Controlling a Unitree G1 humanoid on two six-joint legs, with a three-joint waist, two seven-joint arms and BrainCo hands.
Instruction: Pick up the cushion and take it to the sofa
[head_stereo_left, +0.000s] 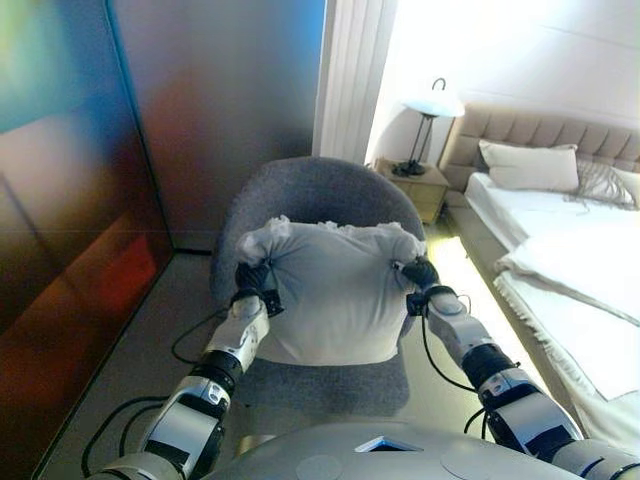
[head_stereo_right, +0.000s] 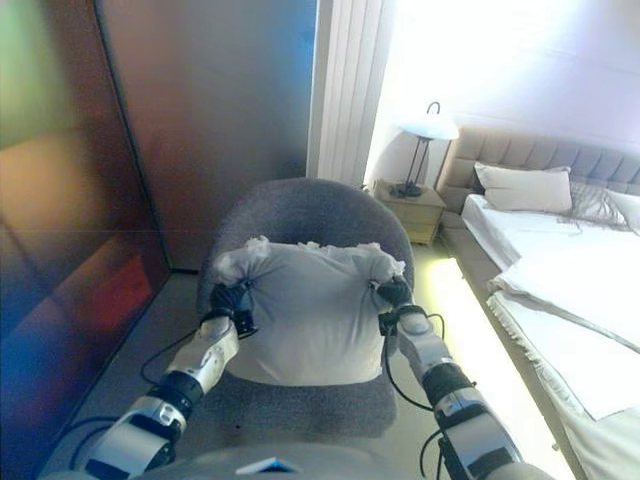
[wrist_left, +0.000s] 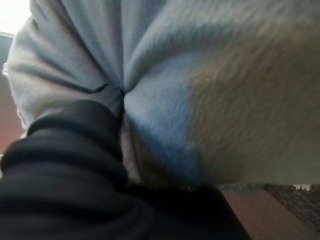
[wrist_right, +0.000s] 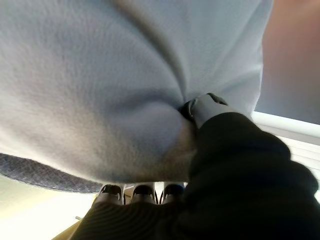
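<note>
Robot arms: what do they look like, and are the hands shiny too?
Both arms are silver-grey with black bands at the joints. The left hand and right hand wear dark ribbed covers over the back and wrist. A few silver fingers with dark tips peek out in the right wrist view.

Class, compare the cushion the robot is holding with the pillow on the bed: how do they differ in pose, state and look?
The cushion is held upright over the grey chair; the pillow leans against the headboard. The cushion is bunched at both upper corners, where the left hand and right hand pinch it; the pillow is untouched and smooth. The cushion looks grey-white, the pillow cream. Both are soft and roughly rectangular.
</note>
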